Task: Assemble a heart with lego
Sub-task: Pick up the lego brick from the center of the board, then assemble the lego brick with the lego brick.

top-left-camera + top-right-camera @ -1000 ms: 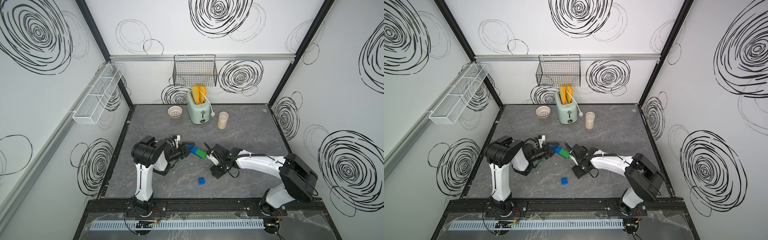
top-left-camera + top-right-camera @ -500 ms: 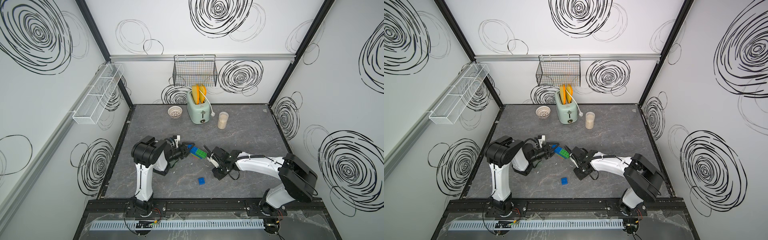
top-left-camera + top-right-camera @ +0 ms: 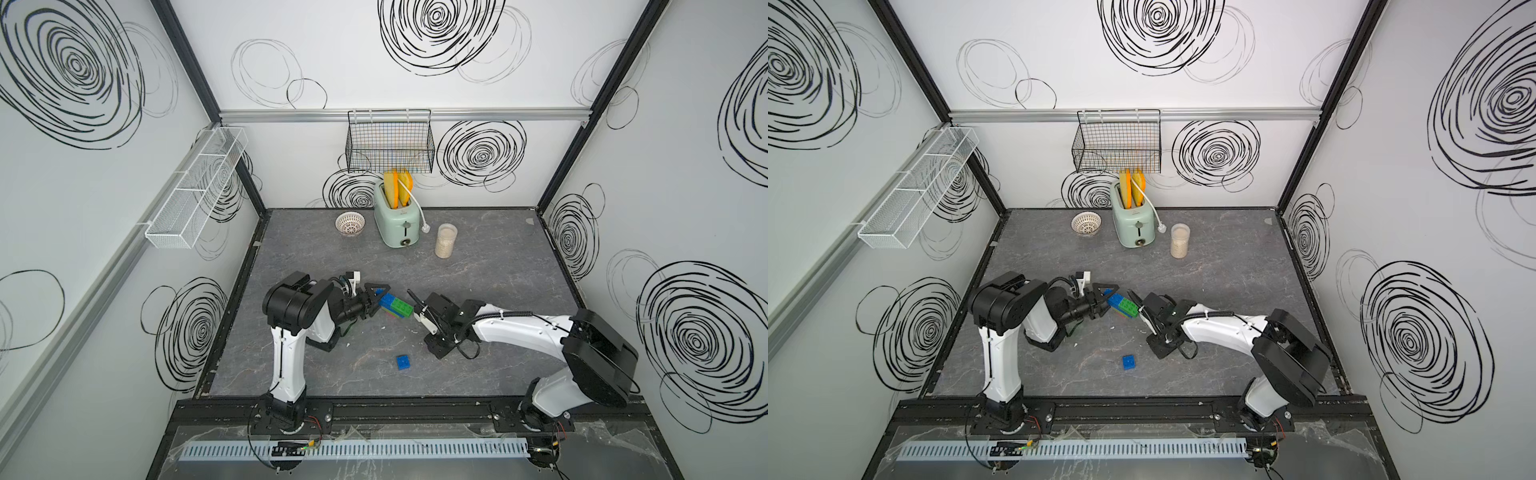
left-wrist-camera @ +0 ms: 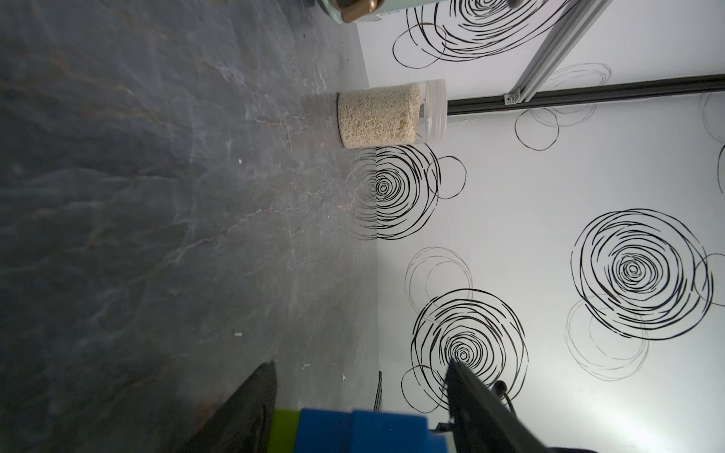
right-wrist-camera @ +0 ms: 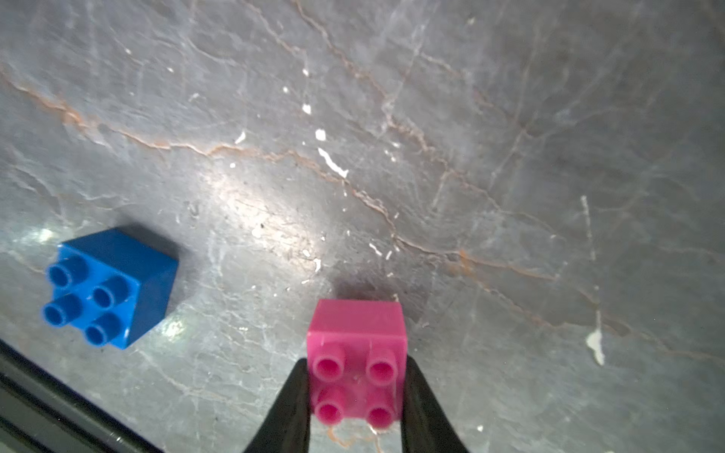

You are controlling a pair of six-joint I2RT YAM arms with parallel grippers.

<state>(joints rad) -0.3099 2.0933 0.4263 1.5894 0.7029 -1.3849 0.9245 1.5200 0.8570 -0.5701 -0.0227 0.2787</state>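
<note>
Jaws of the right gripper (image 5: 355,368), half open a second ago, now clamp a pink brick (image 5: 355,333) by its flanks. The left gripper (image 3: 376,293) has spread apart, and the heart (image 3: 397,306) sits between its fingers, seemingly released. The next piece appears ready for fitting. A blue brick (image 3: 402,361) lies loose on the grey marbled tabletop (image 3: 478,270). A toaster (image 3: 397,224) and a jar (image 3: 445,242) stand at the rear.

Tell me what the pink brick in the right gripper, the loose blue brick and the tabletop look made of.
The pink brick: likely moulded plastic, smooth semi-gloss, hollow round studs. The blue brick: same plastic look, sheen along edges. The tabletop: grey stone-look surface, veined and glare-polished; possibly laminate, cannot tell.
</note>
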